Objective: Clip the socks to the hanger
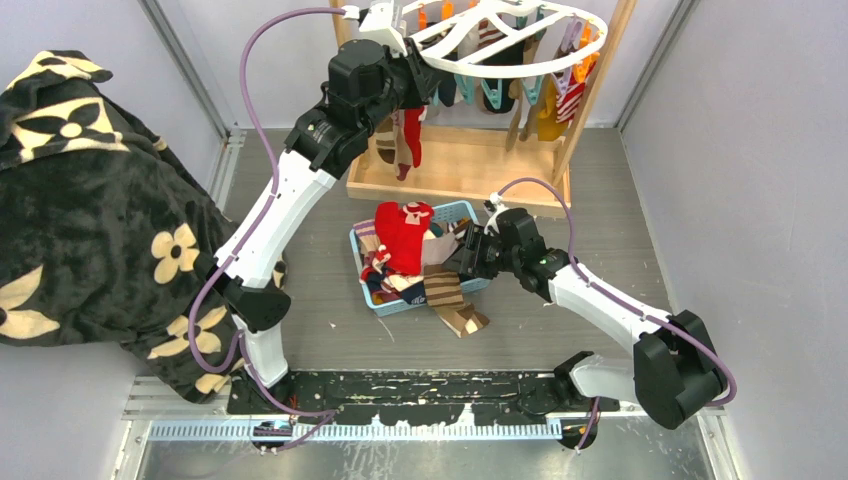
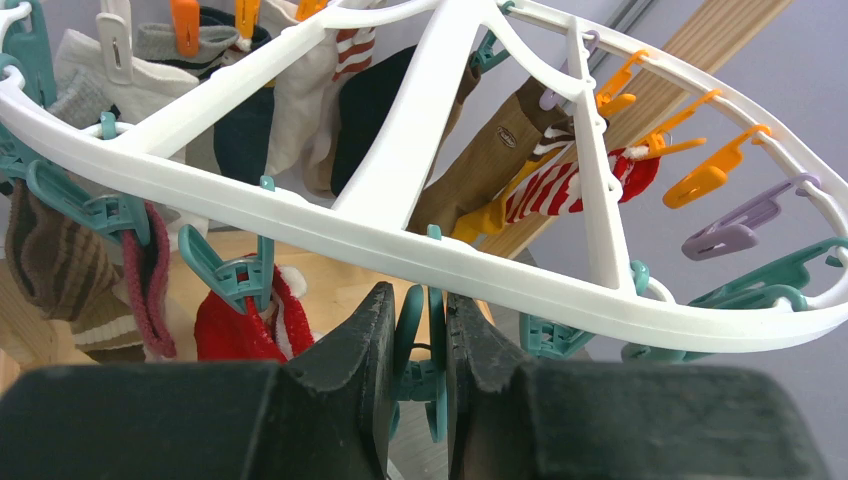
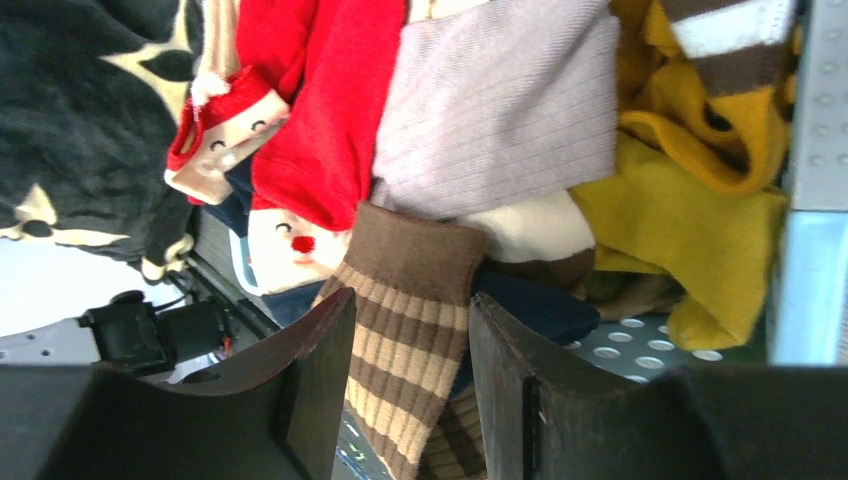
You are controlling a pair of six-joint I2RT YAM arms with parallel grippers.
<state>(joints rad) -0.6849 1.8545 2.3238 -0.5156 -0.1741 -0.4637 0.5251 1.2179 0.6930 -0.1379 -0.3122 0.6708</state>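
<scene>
The left gripper [image 2: 418, 305] pinches a teal plastic clip [image 2: 412, 372] just under the white oval plastic hanger [image 2: 400, 250]. The right gripper [image 3: 412, 300] (jaws apart) straddles a brown-and-tan striped fabric sock [image 3: 408, 250].

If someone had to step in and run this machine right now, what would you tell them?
Left hand: shut on a teal clip under the hanger rim.
Right hand: open, fingers either side of a brown-striped sock at the blue basket.
Done: several socks hang from clips.
Left: a pile lies in the basket; grasp one, bring it to the clip.
</scene>
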